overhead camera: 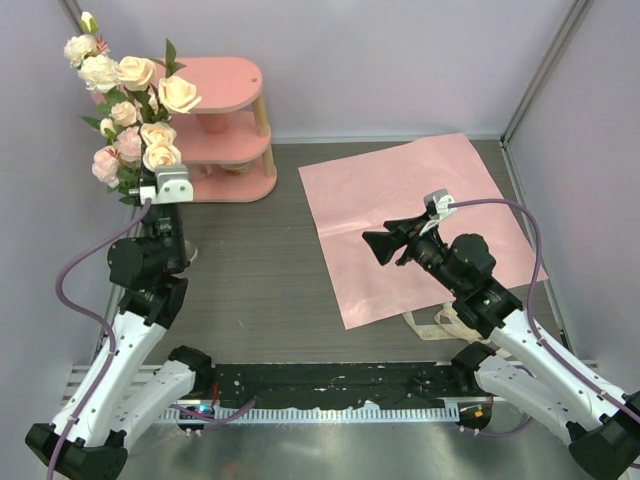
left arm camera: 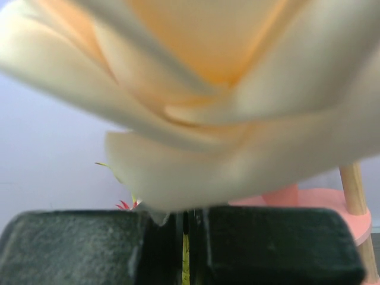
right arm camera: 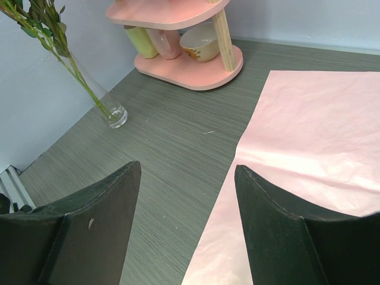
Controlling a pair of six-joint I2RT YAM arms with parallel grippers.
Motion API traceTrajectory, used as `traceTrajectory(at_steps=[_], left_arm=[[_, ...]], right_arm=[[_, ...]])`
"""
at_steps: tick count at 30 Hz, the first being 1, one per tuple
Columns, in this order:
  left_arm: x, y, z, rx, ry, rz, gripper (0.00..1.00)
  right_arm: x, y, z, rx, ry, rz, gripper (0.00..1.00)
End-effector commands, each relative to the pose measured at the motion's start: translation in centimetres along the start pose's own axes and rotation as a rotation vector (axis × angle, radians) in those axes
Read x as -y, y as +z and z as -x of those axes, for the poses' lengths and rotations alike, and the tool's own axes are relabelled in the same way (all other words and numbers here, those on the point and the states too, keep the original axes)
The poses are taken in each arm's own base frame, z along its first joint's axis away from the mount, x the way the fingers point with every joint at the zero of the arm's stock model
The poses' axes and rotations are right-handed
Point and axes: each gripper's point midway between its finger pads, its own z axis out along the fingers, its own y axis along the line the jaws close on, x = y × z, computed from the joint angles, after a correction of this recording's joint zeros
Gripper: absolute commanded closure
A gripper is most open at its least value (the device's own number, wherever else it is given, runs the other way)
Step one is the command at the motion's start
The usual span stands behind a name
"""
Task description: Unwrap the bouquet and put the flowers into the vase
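Observation:
The flowers (overhead camera: 130, 100), cream, peach and pale pink roses, stand upright as a loose bunch at the back left, free of paper. My left gripper (overhead camera: 162, 185) is shut on their thin green stems just below the heads. In the left wrist view a cream rose (left arm camera: 208, 89) fills the frame above the closed gripper (left arm camera: 187, 228). The vase (right arm camera: 113, 113), a small clear glass, stands by the left wall with green stems (right arm camera: 77, 71) reaching down into it. My right gripper (overhead camera: 380, 242) (right arm camera: 187, 172) hangs open and empty over the left edge of the flat pink wrapping paper (overhead camera: 410, 210).
A pink three-tier shelf (overhead camera: 235, 90) stands at the back beside the flowers, holding cups (right arm camera: 142, 41) and a bowl (right arm camera: 199, 44). A cream ribbon (overhead camera: 432, 322) lies by the paper's near edge. Walls close in on the left, back and right.

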Motion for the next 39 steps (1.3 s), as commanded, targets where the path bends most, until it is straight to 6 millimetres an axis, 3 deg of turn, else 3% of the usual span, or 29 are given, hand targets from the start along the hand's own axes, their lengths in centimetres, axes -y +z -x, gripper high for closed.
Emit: traceTrajectory(at_steps=[1, 5, 15, 39], left_arm=[[-1.3, -0.5, -0.4, -0.006, -0.039, 0.076, 1.0], [-1.2, -0.6, -1.2, -0.027, -0.035, 0.092, 1.0], [-2.0, 0.8, 0.7, 0.022, 0.007, 0.116, 1.0], [-1.9, 2.1, 1.5, 0.05, 0.051, 0.101, 1.0]], right_arm=[[-0.5, 0.0, 1.0, 0.036, 0.003, 0.02, 0.3], [-0.5, 0.2, 0.9, 0.033, 0.007, 0.022, 0.3], [-0.5, 0.2, 1.0, 0.032, 0.001, 0.02, 0.3], [-0.7, 0.3, 1.2, 0.025, 0.001, 0.027, 0.3]])
